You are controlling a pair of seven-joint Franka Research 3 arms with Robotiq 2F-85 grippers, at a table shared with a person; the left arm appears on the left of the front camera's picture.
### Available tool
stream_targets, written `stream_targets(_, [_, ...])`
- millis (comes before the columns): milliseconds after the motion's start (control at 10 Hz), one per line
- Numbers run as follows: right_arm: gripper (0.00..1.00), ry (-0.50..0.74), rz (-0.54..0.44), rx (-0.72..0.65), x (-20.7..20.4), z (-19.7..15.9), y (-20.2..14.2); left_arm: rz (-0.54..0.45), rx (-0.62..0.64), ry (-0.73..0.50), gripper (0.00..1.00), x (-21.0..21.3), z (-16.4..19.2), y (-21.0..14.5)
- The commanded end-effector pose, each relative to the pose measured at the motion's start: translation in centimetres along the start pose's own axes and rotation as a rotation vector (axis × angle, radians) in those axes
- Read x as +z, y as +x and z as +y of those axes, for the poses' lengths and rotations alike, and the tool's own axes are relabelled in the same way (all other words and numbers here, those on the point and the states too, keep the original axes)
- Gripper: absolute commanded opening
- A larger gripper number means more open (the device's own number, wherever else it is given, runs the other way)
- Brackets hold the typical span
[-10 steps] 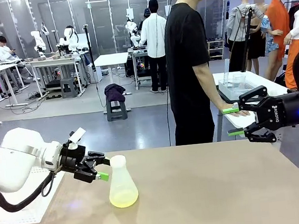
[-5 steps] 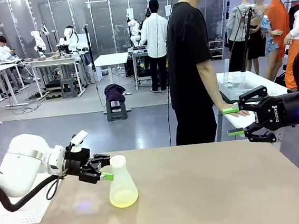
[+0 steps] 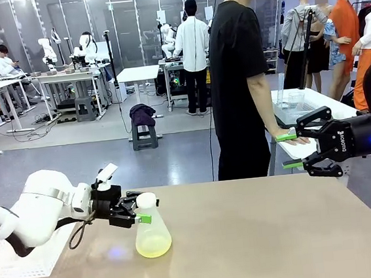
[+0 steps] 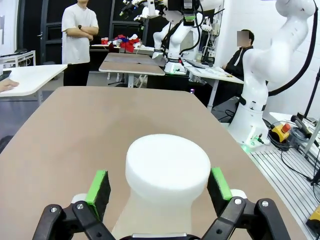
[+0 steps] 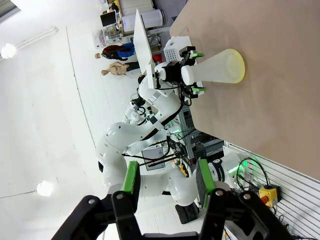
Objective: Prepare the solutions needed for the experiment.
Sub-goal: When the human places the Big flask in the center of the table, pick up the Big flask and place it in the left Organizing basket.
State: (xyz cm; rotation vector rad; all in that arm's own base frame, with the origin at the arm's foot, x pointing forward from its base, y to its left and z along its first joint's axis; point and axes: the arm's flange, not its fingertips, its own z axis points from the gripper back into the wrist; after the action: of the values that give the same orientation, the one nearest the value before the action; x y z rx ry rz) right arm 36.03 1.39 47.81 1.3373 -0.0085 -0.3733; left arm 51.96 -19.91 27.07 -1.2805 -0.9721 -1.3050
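Left gripper (image 3: 142, 209) now astride flask (image 3: 151, 231) neck

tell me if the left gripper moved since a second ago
Yes. The left gripper has advanced toward picture right, closing on the flask, which stands where it did; its open green pads now flank the flask's white cap.

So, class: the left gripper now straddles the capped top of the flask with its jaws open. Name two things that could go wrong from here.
1. The left gripper sits high, at the white cap. A push there might tip the flask, which stands free on the table.
2. If the fingers close off-centre, the flask could skid or twist, sloshing the shallow yellow-green solution.
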Motion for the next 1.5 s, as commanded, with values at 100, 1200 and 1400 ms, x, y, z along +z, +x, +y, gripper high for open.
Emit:
stream_targets(100, [0.58, 0.009, 0.000, -0.023, -0.10, 0.31, -0.11, -0.046, -0.023, -0.022, 1.00, -1.33, 1.00, -0.36])
stream_targets(1200, [0.58, 0.009, 0.000, -0.023, -0.10, 0.31, -0.11, -0.050, -0.025, -0.009, 0.14, -0.59, 0.56, -0.45])
stream_targets(1400, [0.58, 0.009, 0.000, -0.023, -0.10, 0.31, -0.11, -0.050, -0.032, -0.005, 0.00, -0.48, 0.53, -0.38])
